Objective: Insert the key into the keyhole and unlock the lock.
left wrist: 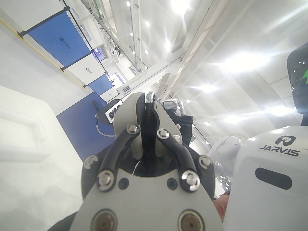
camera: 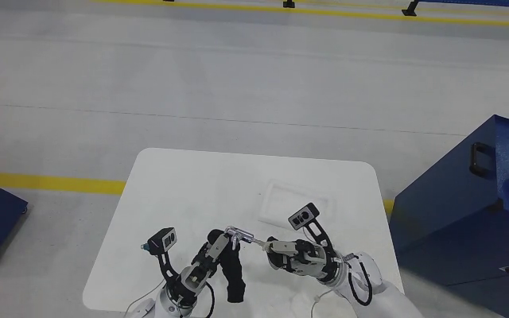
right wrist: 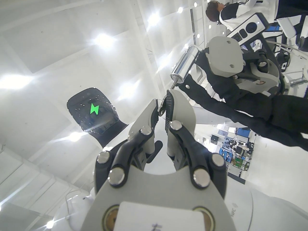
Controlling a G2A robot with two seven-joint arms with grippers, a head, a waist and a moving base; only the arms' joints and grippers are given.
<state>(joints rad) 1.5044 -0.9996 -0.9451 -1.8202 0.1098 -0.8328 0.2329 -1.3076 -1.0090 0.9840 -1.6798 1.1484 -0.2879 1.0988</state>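
Both arms are raised above the near part of the table (camera: 159, 207), and their grippers are a little apart, tip to tip. My left gripper (left wrist: 148, 99) (camera: 225, 238) is shut on the lock (left wrist: 168, 104), a chrome cylinder (right wrist: 185, 61) sticking out past its fingers. My right gripper (right wrist: 161, 102) (camera: 267, 245) is shut on the key (right wrist: 162, 108), pinching its dark head. The thin blade (right wrist: 172, 86) points at the lock's end face and meets it at the keyhole. How deep the blade sits cannot be seen. In the top view the lock (camera: 237, 233) shows between the two grippers.
A shallow white tray (camera: 298, 203) (left wrist: 21, 131) lies on the table beyond the grippers. A blue cabinet (camera: 469, 207) stands off the table's right side. The table's left and far parts are bare.
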